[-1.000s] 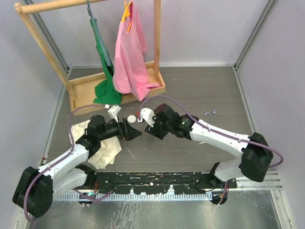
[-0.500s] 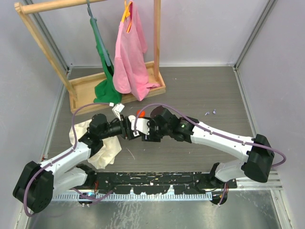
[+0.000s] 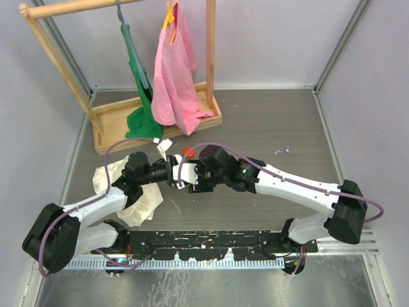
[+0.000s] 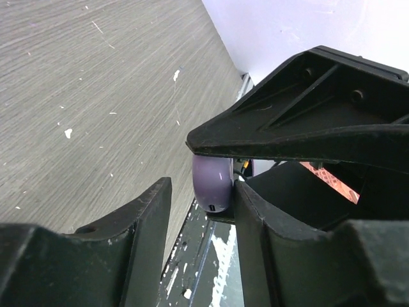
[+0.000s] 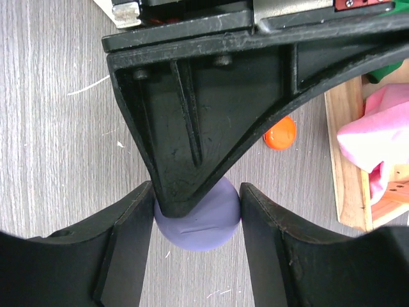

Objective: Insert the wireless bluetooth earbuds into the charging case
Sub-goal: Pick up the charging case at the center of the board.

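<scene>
The lavender charging case hangs above the table between both grippers. My right gripper is shut on it, with both fingers touching its round rim. One finger of my left gripper lies flat on the case's face. In the left wrist view the case shows edge-on against one finger, with a gap to the other, so that gripper is open. In the top view the grippers meet and hide the case. Two tiny pale specks lie on the table at the right, perhaps the earbuds; they are too small to tell.
A small red-orange cap lies just behind the grippers and also shows in the right wrist view. A crumpled cream cloth lies under my left arm. A wooden rack with pink and green garments stands at the back left.
My right gripper has moved left to meet the left gripper and still holds the case. The left gripper, which was open and empty a second ago, has shifted slightly right.
</scene>
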